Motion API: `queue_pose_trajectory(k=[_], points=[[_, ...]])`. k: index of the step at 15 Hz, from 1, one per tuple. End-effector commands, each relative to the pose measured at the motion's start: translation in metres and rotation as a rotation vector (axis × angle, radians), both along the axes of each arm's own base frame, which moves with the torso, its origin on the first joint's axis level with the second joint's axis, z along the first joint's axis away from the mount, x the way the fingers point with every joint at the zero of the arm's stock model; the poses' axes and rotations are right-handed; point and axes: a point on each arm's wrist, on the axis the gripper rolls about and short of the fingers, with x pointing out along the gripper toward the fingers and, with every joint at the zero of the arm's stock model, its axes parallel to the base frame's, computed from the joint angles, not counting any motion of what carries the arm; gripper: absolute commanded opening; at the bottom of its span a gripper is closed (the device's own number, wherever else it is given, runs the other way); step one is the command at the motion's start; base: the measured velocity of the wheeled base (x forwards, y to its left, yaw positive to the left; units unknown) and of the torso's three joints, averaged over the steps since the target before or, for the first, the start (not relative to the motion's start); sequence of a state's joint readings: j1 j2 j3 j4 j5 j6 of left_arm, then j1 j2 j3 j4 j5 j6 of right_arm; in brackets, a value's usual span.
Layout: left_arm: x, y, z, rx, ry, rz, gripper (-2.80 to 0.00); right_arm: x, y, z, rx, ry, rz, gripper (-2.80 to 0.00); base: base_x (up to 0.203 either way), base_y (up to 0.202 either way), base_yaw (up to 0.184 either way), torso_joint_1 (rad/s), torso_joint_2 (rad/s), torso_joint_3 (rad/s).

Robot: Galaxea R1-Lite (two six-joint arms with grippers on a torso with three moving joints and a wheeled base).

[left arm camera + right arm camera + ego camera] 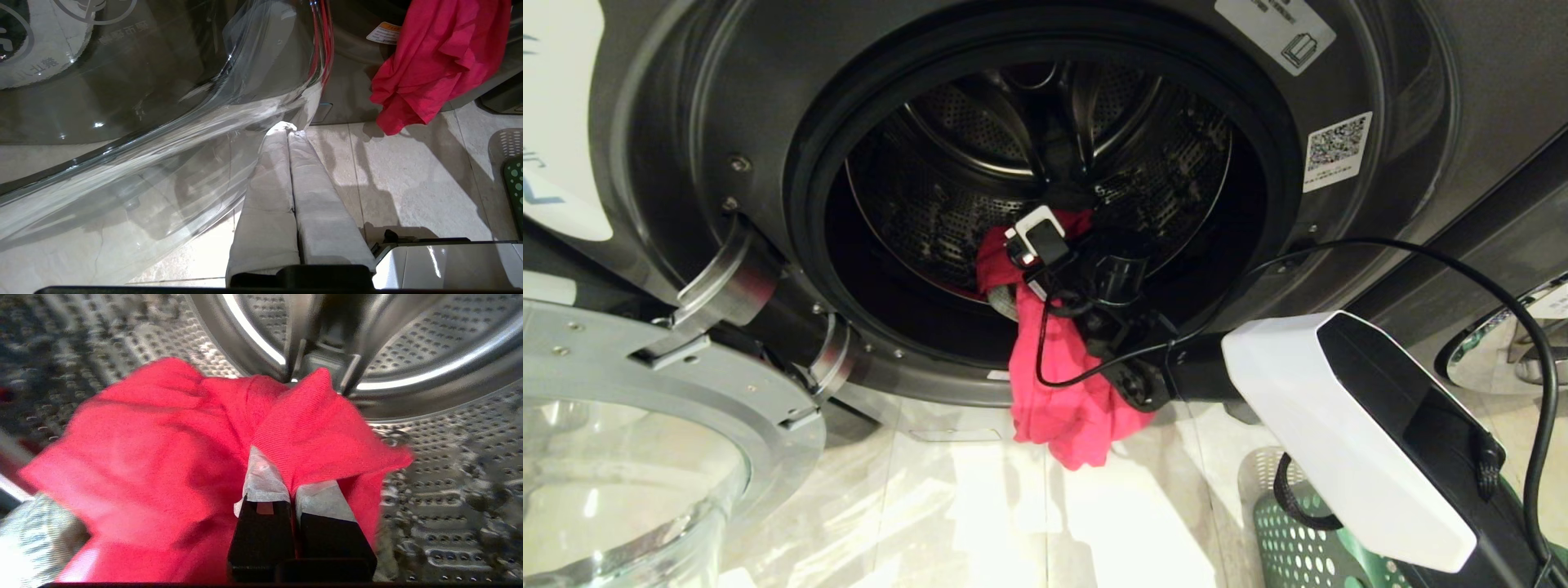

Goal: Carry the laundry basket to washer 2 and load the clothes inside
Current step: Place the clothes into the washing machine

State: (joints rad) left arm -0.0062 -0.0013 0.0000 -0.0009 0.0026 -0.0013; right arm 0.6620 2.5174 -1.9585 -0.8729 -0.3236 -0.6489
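Front-load washer (1421, 73) with its door (645, 425) swung open to the robot's left; the glass bowl of the door fills the lower left of the head view. The perforated steel drum (1045, 155) holds the upper part of a red garment (1066, 408), whose lower part hangs out over the door seal and down the front panel, ending above the tiled floor (931, 506). A patch of grey-white patterned cloth (36, 535) lies beside the red garment at the drum's mouth.

Right claw (291, 486): reached into the drum opening, its white-padded fingers (265, 482) clenched on a fold of the red garment, which bunches over and around the fingertips with the drum wall behind.

Left claw (289, 130): parked low beside the open door, fingers pressed together and empty, tips just short of the glass. The red garment shows well apart from it, hanging at the washer front.

Laundry basket (1298, 547): green, perforated, standing on the floor at the robot's right, below the right arm and in front of the washer; its contents are hidden.
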Motion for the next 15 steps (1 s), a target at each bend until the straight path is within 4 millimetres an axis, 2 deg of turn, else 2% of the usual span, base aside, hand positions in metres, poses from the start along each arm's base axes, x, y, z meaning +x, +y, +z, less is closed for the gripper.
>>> queue_pose_trajectory(k=[1, 2, 3, 7, 8, 12, 13, 15], points=[[0.0, 0.0, 0.0, 0.0, 0.001, 0.0, -2.8, -0.001, 0.0, 0.002, -0.001, -0.005, -0.001, -2.8, 0.0, 0.0, 0.0, 0.0, 0.0, 0.0], [0.0, 0.0, 0.0, 0.0, -0.001, 0.0, -2.8, 0.0, 0.0, 0.001, -0.004, -0.003, -0.002, -2.8, 0.0, 0.0, 0.0, 0.0, 0.0, 0.0], [0.0, 0.0, 0.0, 0.0, -0.001, 0.0, -2.8, 0.0, 0.0, 0.0, -0.007, 0.001, -0.003, 0.0, 0.0, 0.0, 0.0, 0.0, 0.0, 0.0], [0.0, 0.0, 0.0, 0.0, 0.0, 0.0, -2.8, 0.001, 0.002, -0.006, -0.004, 0.012, -0.001, 0.0, 0.0, 0.0, 0.0, 0.0, 0.0, 0.0], [0.0, 0.0, 0.0, 0.0, 0.0, 0.0, -2.8, -0.001, 0.002, -0.002, 0.002, 0.007, 0.001, 0.0, 0.0, 0.0, 0.0, 0.0, 0.0, 0.0], [0.0, 0.0, 0.0, 0.0, 0.001, 0.0, -2.8, -0.031, 0.003, 0.047, 0.095, -0.04, 0.056, 0.0, 0.0, 0.0, 0.0, 0.0, 0.0, 0.0], [0.0, 0.0, 0.0, 0.0, 0.0, 0.0, -2.8, -0.036, 0.003, 0.054, 0.105, -0.045, 0.063, 0.0, 0.0, 0.0, 0.0, 0.0, 0.0, 0.0], [0.0, 0.0, 0.0, 0.0, 0.0, 0.0, -2.8, -0.047, 0.004, 0.047, 0.082, 0.002, 0.081, 0.0, 0.0, 0.0, 0.0, 0.0, 0.0, 0.0]])
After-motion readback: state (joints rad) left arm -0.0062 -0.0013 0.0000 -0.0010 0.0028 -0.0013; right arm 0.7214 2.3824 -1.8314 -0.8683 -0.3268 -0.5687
